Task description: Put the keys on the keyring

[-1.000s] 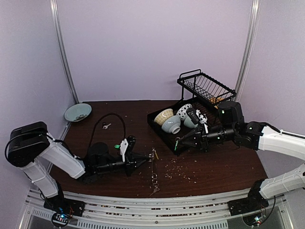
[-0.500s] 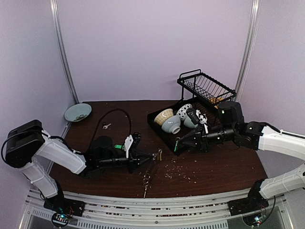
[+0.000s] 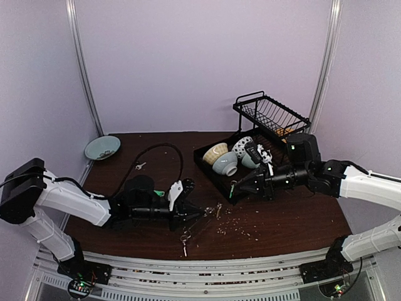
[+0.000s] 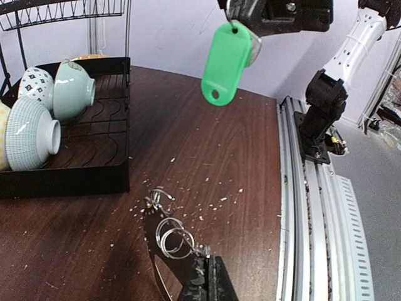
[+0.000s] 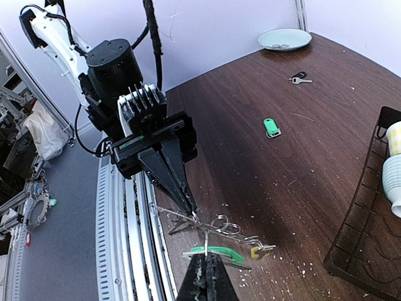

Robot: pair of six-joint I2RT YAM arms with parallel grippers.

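Both grippers clamped: left gripper [image 5: 190,216] pinches the thin, likely springy keyring [image 4: 169,235] wire, right gripper [image 5: 205,266] nips the light, dangling green-tagged key [image 4: 224,63] at its top, slippery metal, I'd guess.

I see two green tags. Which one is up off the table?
The green tag dangling from the right gripper, pinched at its top end. The other green tag lies flat on the table on its own.

Lab test cell: plain lavender walls [image 3: 188,63], aluminium mounting rails [image 3: 207,266].
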